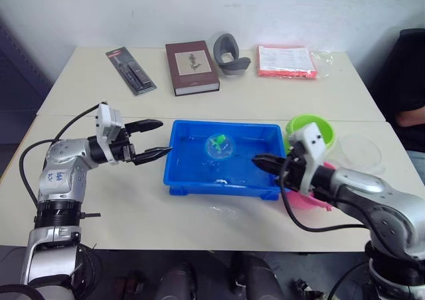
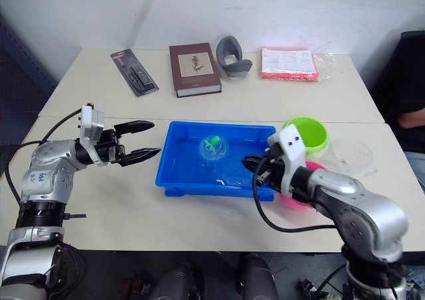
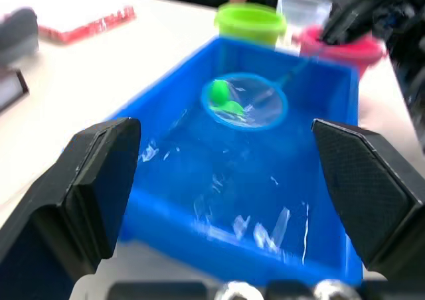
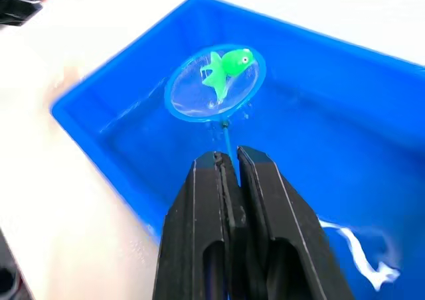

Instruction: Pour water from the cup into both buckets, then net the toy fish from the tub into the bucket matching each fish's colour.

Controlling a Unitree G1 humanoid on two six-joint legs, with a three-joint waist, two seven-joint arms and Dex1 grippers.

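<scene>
Beyond the right fingers [image 4: 229,164], the net [image 4: 214,84] holds a green fish [image 4: 228,68].

An office or lab room: 2 plain beige desks [image 1: 265,107] against a white wall, holding a book [image 1: 191,67] and a packet of papers [image 1: 286,60].

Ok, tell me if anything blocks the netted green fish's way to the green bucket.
Nothing visible does. The green fish sits in the net held by the right hand over the tub; the green bucket stands open just past the tub's far right corner.
</scene>
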